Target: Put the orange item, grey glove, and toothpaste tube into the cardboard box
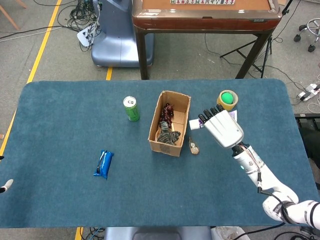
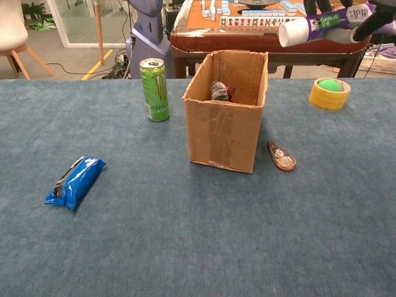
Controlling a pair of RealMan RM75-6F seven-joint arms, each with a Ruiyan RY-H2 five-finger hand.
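Observation:
The open cardboard box [image 1: 153,138] [image 2: 224,130] stands mid-table. Inside it lie the grey glove [image 1: 168,135] [image 2: 218,90] and a dark reddish item [image 1: 168,113]. My right hand [image 1: 221,126] [image 2: 362,12] holds the toothpaste tube [image 1: 194,124] [image 2: 315,26] high above the table, just right of the box, with the white cap pointing toward the box. In the head view the hand hides most of the tube. My left hand's fingertips show at the left edge of the head view.
A green can [image 1: 131,108] [image 2: 154,90] stands left of the box. A blue packet [image 1: 103,164] [image 2: 75,181] lies front left. A small brown object [image 1: 194,146] [image 2: 281,155] rests right of the box. A yellow tape roll with a green ball [image 1: 227,100] [image 2: 329,93] sits back right.

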